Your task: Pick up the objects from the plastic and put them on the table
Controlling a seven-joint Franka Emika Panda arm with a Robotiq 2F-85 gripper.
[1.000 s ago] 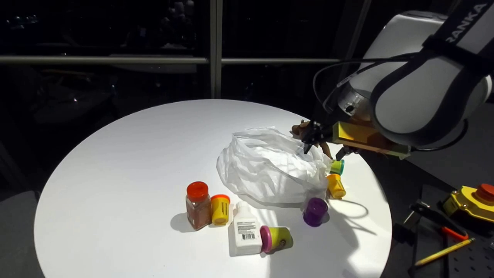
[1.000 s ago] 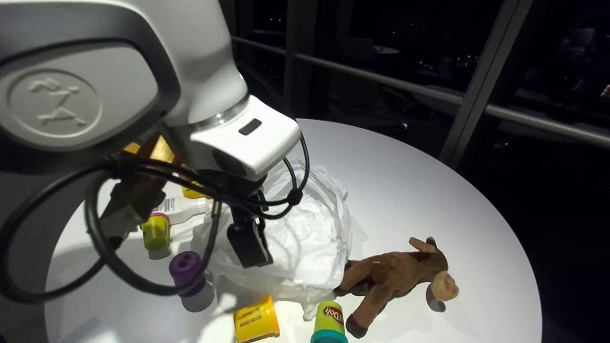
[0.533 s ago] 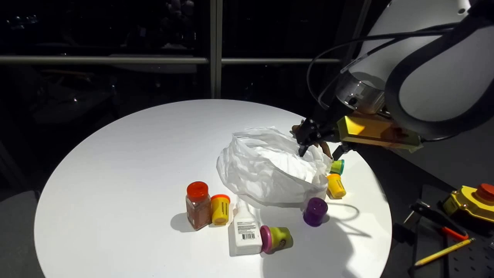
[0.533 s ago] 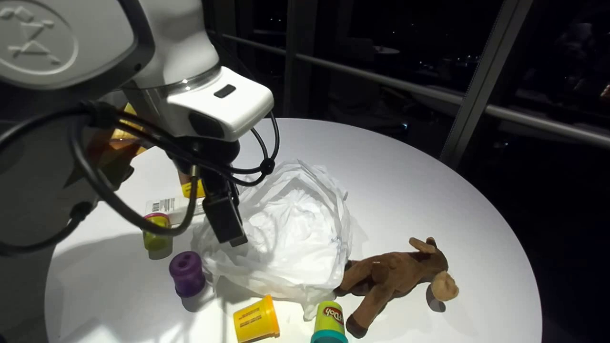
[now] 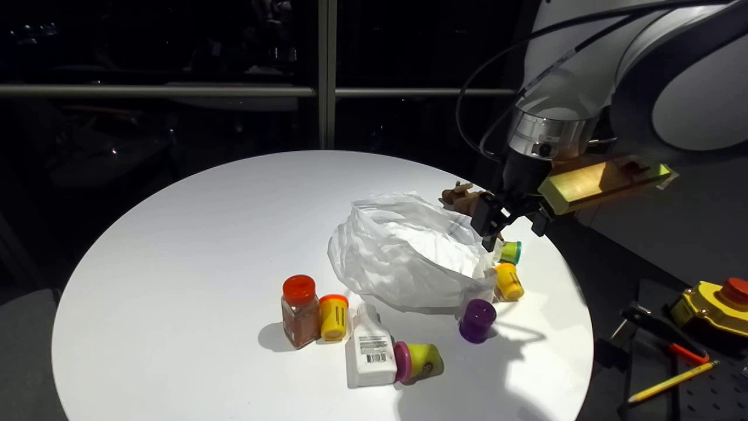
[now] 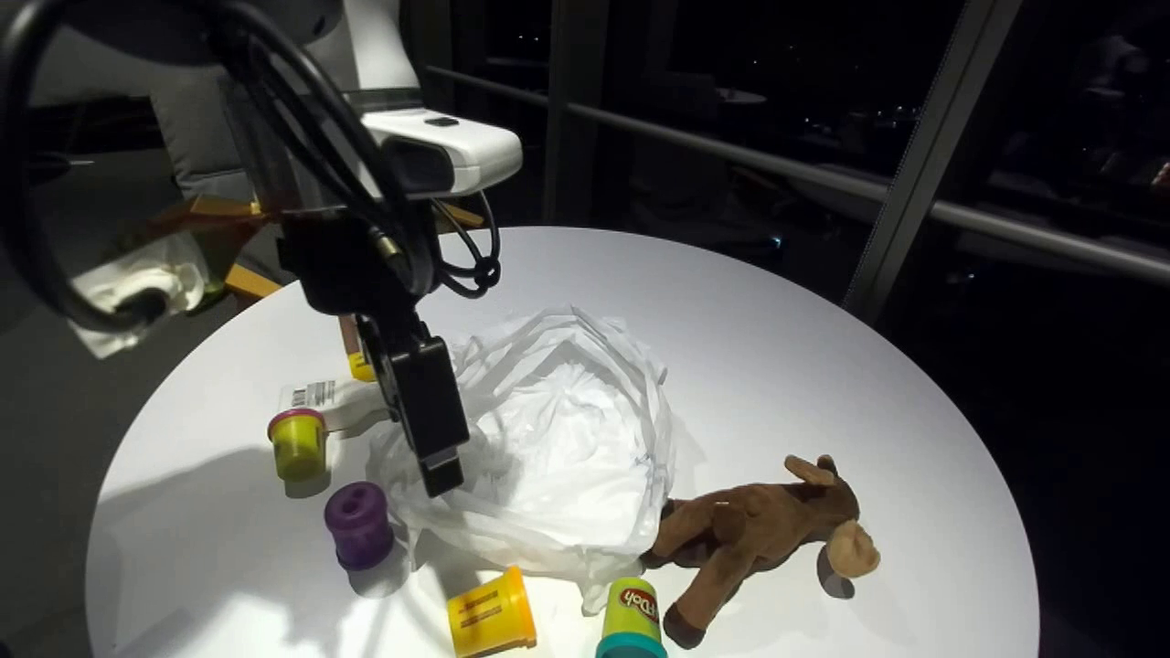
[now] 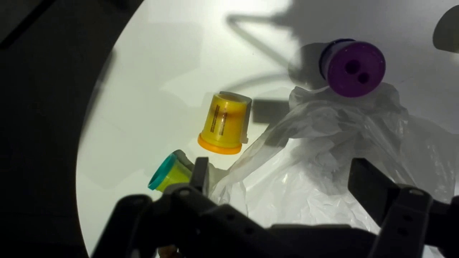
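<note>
The translucent white plastic lies wrinkled on the round white table, its mouth facing up; only creased plastic shows inside. Around it on the tabletop are a red-lidded jar, a yellow tub, a white labelled bottle, a pink-lidded tub, a purple tub, an orange-lidded tub, a teal-lidded tub and a brown animal figure. My gripper hangs above the plastic's edge by the orange- and teal-lidded tubs, jaws wide apart, holding nothing.
Beyond the table's edge, a dark surface carries a yellow box with a red button, a yellow pencil and a black-and-orange tool. Cables loop beside the wrist. Dark windows with a rail stand behind the table.
The arm has swung and turned, bringing the gripper to a more upright pose nearer the purple tub's side. The plastic and the objects have stayed in place; the gripper stays open.
</note>
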